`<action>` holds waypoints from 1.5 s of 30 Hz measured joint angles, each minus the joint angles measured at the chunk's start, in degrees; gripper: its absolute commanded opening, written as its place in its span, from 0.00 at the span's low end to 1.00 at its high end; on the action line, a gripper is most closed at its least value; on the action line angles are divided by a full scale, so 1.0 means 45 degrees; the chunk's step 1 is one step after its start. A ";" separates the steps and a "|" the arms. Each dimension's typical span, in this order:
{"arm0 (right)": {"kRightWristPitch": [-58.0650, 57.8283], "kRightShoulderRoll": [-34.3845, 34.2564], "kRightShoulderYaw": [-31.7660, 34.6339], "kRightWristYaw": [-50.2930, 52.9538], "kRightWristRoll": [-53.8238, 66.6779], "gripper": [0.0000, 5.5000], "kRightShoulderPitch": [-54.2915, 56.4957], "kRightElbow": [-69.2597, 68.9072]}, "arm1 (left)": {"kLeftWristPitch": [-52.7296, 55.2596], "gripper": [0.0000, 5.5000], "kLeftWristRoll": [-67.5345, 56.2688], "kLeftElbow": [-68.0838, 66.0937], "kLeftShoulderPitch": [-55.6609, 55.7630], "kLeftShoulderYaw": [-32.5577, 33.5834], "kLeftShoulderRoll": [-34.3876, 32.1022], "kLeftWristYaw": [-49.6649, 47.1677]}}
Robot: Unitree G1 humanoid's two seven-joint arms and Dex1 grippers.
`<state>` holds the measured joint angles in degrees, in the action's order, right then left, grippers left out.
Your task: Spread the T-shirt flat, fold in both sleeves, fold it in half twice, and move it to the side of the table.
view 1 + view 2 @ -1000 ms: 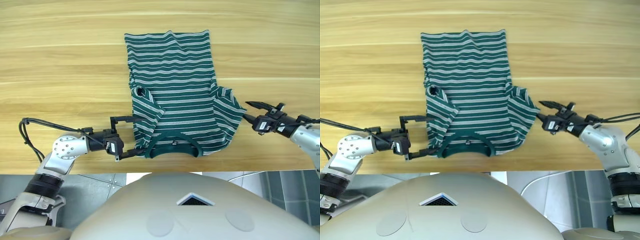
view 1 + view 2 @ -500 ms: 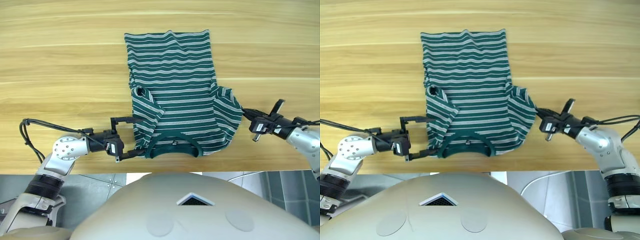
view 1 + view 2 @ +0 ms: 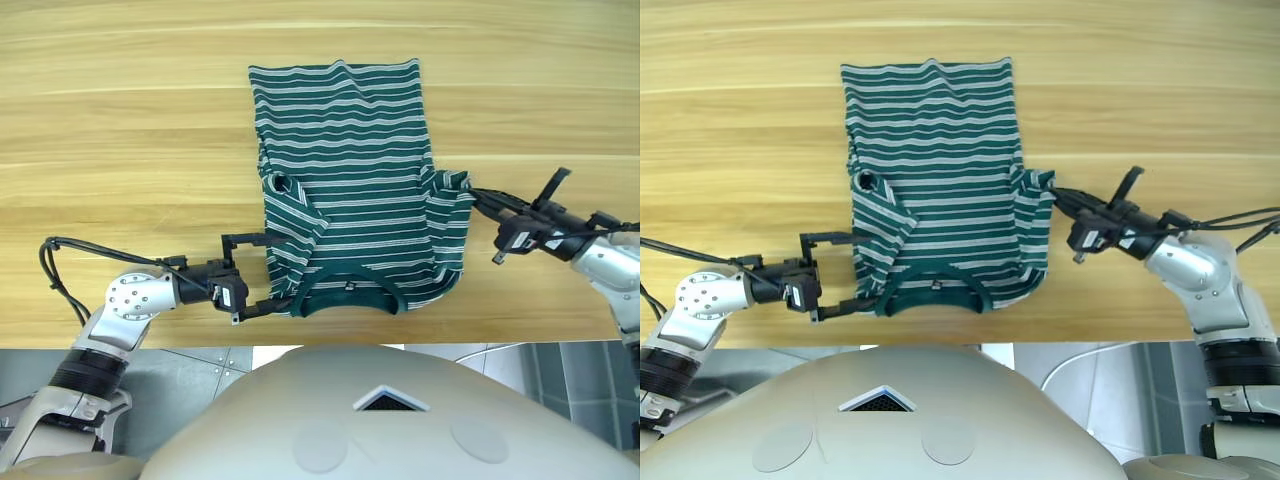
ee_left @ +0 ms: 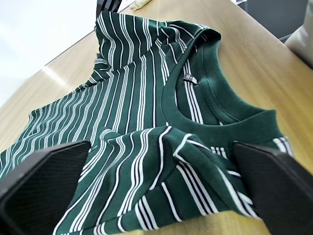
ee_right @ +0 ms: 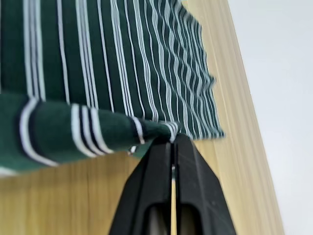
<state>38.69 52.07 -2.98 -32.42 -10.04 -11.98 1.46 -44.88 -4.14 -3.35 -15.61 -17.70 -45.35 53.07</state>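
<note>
The green striped T-shirt (image 3: 345, 150) lies on the wooden table (image 3: 120, 130), collar (image 3: 348, 297) toward me. Its left sleeve (image 3: 292, 208) is folded in over the body. My left gripper (image 3: 262, 272) stands open at the near left shoulder, one finger on each side of the cloth edge; the left wrist view has the collar (image 4: 215, 93) straight ahead between the pads. My right gripper (image 3: 478, 195) is shut on the edge of the right sleeve (image 3: 450, 190), holding it raised and drawn in toward the body. The right wrist view shows the fingertips (image 5: 172, 142) pinching the sleeve's edge (image 5: 98, 129).
Bare wood stretches on both sides of the shirt and beyond its far hem. The table's near edge (image 3: 150, 346) runs just under the collar and both arms.
My right gripper went from open beside the sleeve to shut on its edge, then drew the sleeve left toward the shirt body. The left arm kept still.
</note>
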 measured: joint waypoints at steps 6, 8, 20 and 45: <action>-0.0371 -0.0320 -0.1065 -0.0954 -0.0161 0.00 0.0522 -0.0885 | 0.0005 0.98 0.0000 -0.0015 0.0136 -0.0046 0.0106 0.0035; -0.0517 -0.0477 -0.1377 -0.1141 -0.0219 0.00 0.0970 -0.1062 | 0.0006 0.98 -0.0002 -0.0021 0.0197 -0.0093 0.0130 0.0041; -0.1668 -0.1913 -0.2800 -0.1202 -0.2049 0.00 0.2821 -0.0954 | -0.0002 0.98 -0.0007 -0.0034 0.0147 -0.0119 0.0194 0.0034; -0.2977 -0.2758 -0.3687 -0.1456 -0.2780 0.36 0.3250 -0.0782 | 0.0015 0.98 -0.0042 0.0024 0.0078 -0.0253 0.0213 0.0027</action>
<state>25.30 39.66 -19.57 -38.97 -22.55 2.65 -2.06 -44.82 -4.33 -3.24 -15.26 -18.84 -44.39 53.19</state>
